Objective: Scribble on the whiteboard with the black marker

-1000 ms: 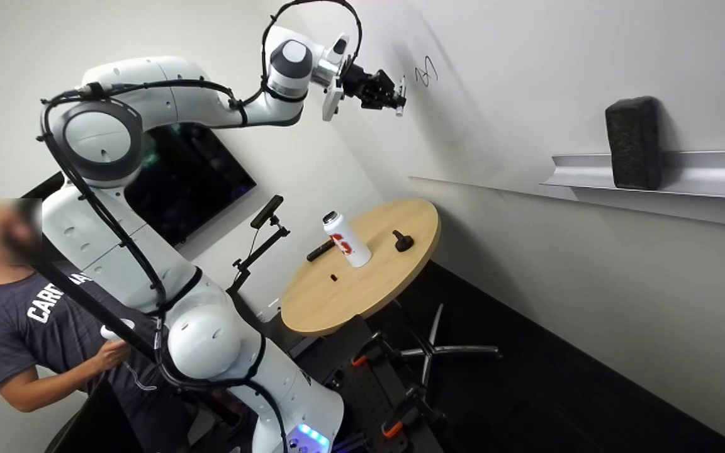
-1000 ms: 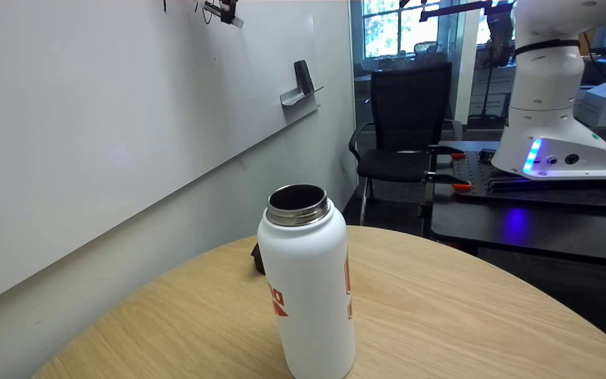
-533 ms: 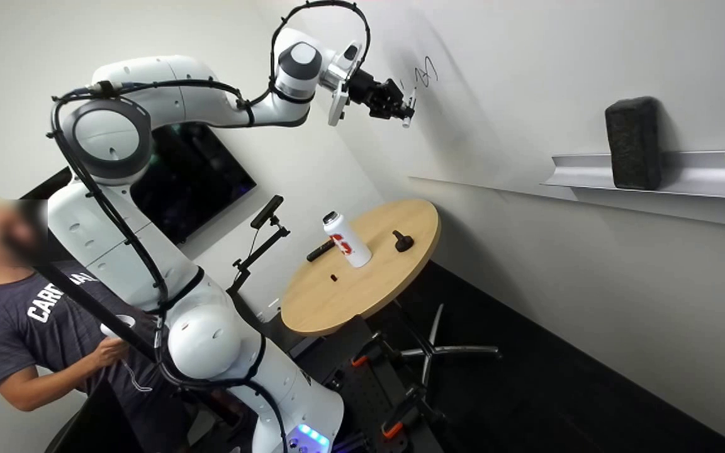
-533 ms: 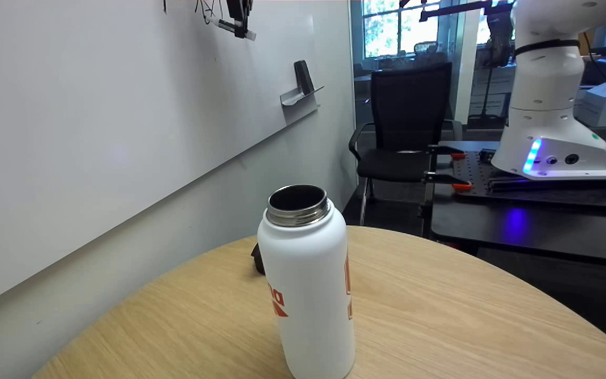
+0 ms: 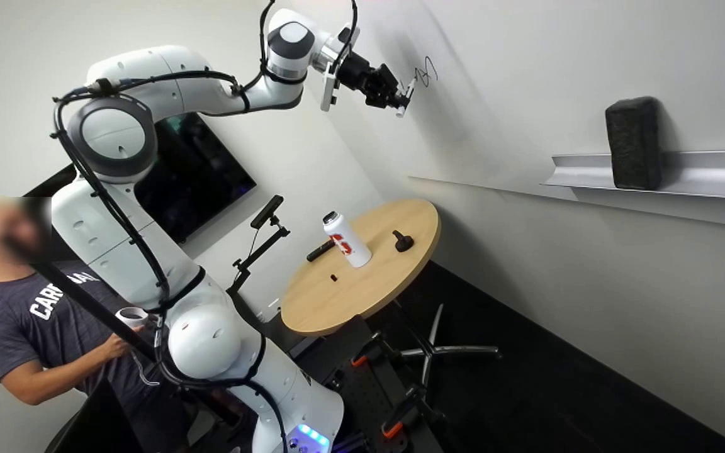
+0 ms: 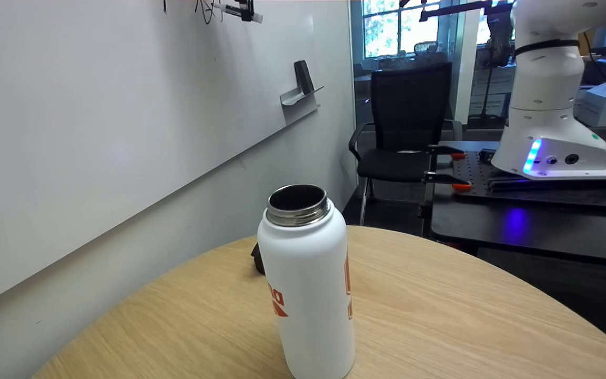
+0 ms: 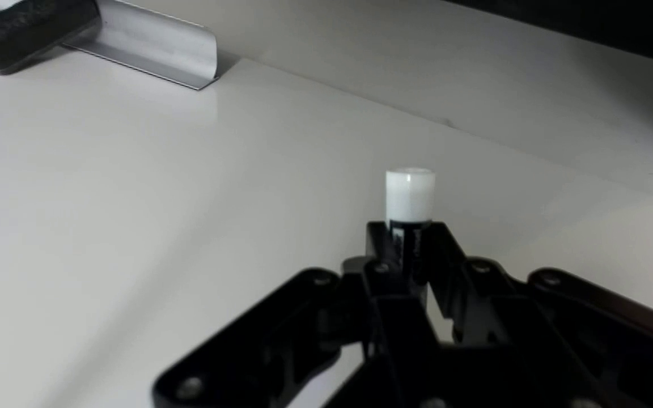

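Tightly closed, the gripper (image 5: pixel 402 99) held the marker (image 7: pixel 410 208) crosswise, its tip just beside the black scribble (image 5: pixel 426 72) on the whiteboard (image 5: pixel 526 113); whether it touched the surface could not be told. At the lower edge, a dark eraser (image 5: pixel 634 143) stood on end on the grey ledge (image 5: pixel 702 170). Below, a white bottle (image 5: pixel 350 242) stood upright on the round worktop (image 5: pixel 312 308), and beyond the arm (image 5: pixel 180 100), a person (image 5: pixel 41 336) held a white controller (image 5: pixel 133 322).

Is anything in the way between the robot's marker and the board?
Nothing I can see. The end effector holds the marker close to the board; the eraser sits away on the ledge. Whether marker and board touch, I can't tell.
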Robot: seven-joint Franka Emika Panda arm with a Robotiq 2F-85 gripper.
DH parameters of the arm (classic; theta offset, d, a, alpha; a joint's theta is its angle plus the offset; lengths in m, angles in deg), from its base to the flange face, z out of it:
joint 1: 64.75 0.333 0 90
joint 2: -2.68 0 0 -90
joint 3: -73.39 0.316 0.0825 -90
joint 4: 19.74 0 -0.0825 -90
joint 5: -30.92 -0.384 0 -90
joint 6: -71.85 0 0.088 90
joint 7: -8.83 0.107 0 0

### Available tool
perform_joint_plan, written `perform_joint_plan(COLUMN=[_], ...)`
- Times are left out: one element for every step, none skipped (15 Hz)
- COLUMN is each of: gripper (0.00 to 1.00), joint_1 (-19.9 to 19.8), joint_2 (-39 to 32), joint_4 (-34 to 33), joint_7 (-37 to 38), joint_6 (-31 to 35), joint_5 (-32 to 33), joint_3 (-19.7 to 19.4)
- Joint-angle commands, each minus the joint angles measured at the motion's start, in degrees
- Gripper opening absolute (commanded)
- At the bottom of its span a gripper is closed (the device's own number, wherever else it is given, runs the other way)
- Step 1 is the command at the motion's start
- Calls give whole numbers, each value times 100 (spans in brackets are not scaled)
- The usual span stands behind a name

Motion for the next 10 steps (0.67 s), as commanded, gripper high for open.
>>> perform_joint_plan(gripper=[5, 5, 5, 5, 5, 5, 5, 5, 5, 5], joint_1=[88, 109, 134, 157, 187, 214, 245, 272, 310, 346], joint_2=[-396, -478, -557, -618, -670, -708, -720, -728, -741, -755], joint_4=[-665, -773, -872, -948, -1015, -1056, -1072, -1085, -1103, -1129], joint_7=[-151, -160, -169, -182, -194, -217, -256, -291, -319, -356], joint_6=[-483, -506, -485, -447, -394, -371, -364, -353, -356, -354], joint_5=[47, 58, 73, 77, 106, 120, 133, 121, 119, 113], joint_3=[-11, -20, -28, -36, -42, -48, -43, -36, -25, -15])
